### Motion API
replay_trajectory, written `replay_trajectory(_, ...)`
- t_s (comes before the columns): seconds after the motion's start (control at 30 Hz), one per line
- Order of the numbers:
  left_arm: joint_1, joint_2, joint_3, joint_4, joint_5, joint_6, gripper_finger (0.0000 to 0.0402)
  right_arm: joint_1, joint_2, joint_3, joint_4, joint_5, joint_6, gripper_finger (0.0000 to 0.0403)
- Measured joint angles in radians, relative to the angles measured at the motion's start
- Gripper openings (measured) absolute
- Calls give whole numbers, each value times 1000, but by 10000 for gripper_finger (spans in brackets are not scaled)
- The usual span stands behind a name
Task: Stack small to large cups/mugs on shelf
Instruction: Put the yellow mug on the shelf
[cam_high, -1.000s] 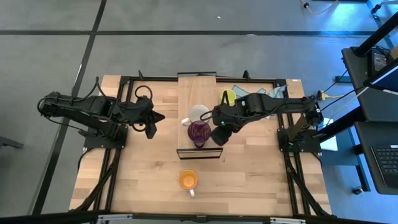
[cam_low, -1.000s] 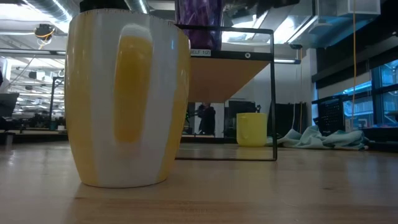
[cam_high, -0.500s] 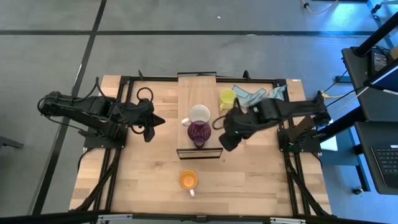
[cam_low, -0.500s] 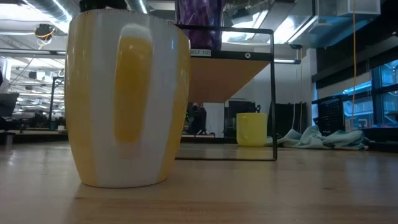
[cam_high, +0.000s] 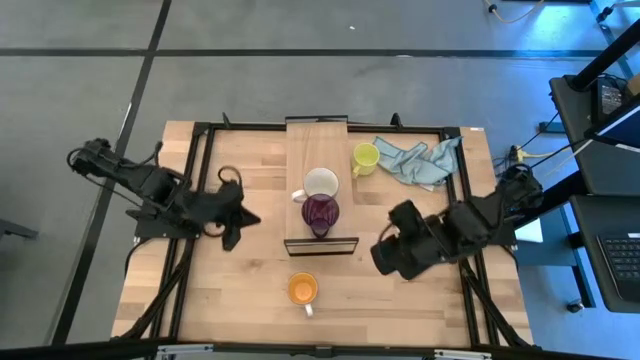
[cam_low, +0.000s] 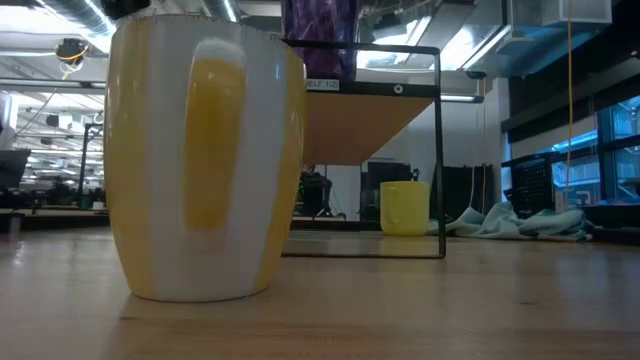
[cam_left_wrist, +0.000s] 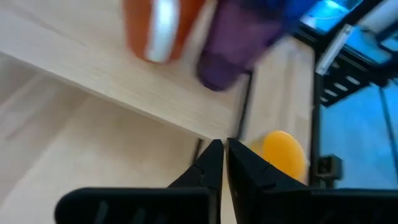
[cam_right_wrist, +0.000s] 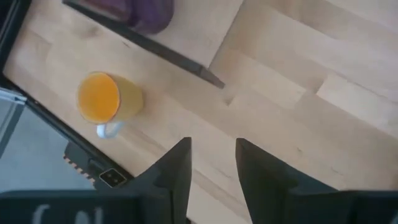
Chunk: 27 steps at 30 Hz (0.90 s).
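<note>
The shelf (cam_high: 318, 140) is a long light board with a dark frame (cam_high: 320, 245) at its near end. On it stand a white mug (cam_high: 321, 184) and, right in front of it, a dark purple mug (cam_high: 320, 212). A yellow mug (cam_high: 365, 157) stands on the table to the shelf's right. An orange mug (cam_high: 302, 290) stands near the front edge. My left gripper (cam_high: 240, 215) hovers shut left of the shelf. My right gripper (cam_high: 385, 255) hovers open, right of the shelf's near end, with nothing between its fingers (cam_right_wrist: 180, 168).
A blue-grey cloth (cam_high: 420, 160) lies crumpled at the far right, beside the yellow mug. In the low view the orange mug (cam_low: 205, 160) fills the left foreground and the shelf's frame (cam_low: 440, 150) stands behind it. Bare tabletop lies at the near left and near right.
My right gripper has drawn away from the purple mug on the shelf toward the table's near right, rising a little and rolling its wrist, its fingers still apart. My left gripper has swung a little toward the near edge. The mugs have stayed in place.
</note>
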<state>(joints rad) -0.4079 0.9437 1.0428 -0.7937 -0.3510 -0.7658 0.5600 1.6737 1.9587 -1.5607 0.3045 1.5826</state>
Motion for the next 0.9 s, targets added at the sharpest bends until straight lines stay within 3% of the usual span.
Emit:
replay_trajectory(0.17,-196,81,0,128,-149,-91,14,103,0,0,-11,57,50,127)
replay_trajectory(0.37,-314,236,0,253,-239,-267,14,241,10,0,-10,141,178,127)
replay_trajectory(0.73,-361,479,0,226,-213,-927,14,312,87,0,-10,158,302,126)
replay_trajectory(0.9,-362,534,0,199,-118,-1006,14,298,146,0,30,148,298,126)
